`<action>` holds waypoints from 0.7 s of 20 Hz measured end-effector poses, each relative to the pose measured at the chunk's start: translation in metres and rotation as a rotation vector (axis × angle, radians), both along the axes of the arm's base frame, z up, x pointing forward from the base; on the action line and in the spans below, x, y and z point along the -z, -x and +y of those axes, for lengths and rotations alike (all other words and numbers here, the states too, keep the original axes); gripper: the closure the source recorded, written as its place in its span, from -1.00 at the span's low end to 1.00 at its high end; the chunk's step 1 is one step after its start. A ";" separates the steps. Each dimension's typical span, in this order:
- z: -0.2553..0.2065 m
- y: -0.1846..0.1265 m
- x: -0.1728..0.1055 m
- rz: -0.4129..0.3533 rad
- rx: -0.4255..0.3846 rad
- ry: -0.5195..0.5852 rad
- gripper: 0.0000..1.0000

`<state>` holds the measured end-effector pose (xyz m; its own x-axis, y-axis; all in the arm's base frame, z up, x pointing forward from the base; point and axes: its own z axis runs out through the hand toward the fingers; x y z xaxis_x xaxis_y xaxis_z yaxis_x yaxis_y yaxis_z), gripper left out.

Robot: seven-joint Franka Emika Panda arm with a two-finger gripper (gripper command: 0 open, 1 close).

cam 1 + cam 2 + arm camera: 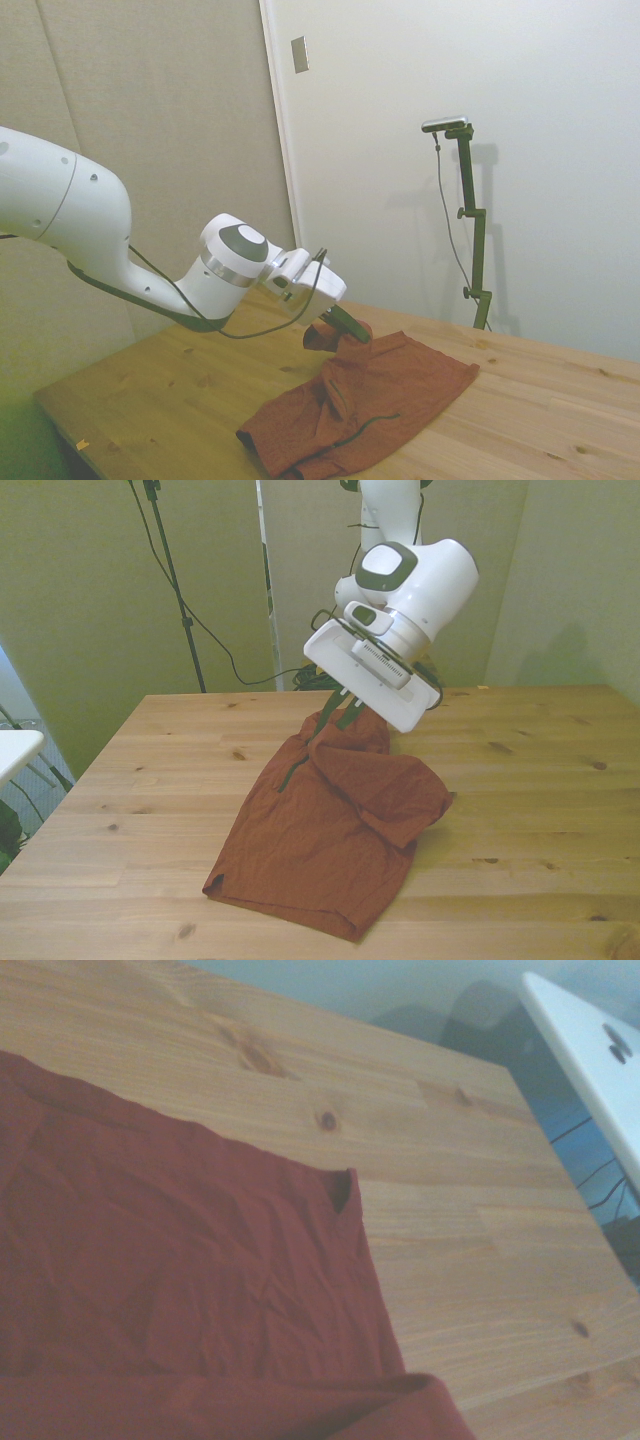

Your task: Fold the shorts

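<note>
Shorts (330,830) lie spread on table (540,810), far edge pinched up by hand (335,712).

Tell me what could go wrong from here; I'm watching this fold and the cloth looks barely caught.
1. The gripper pinches only a small bunch at one edge of the shorts; it might slip out as the arm moves.
2. Most of the cloth lies on the table, so pulling may drag the whole garment instead of folding it.
3. One side is already flopped over and wrinkled, so the fold may land crooked.
</note>
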<state>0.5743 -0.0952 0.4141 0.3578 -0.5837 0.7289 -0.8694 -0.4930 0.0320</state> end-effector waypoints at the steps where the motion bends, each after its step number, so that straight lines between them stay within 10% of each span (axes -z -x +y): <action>1: -0.006 -0.003 0.002 0.000 0.005 -0.020 1.00; 5: -0.035 -0.010 -0.002 -0.017 0.025 -0.107 1.00; 6: -0.045 -0.010 -0.004 -0.020 0.033 -0.127 -1.00; 14: -0.119 -0.006 -0.001 -0.054 0.107 -0.270 -1.00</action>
<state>0.5801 -0.2141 0.4153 0.2488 -0.7913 0.5585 -0.9139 -0.3827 -0.1352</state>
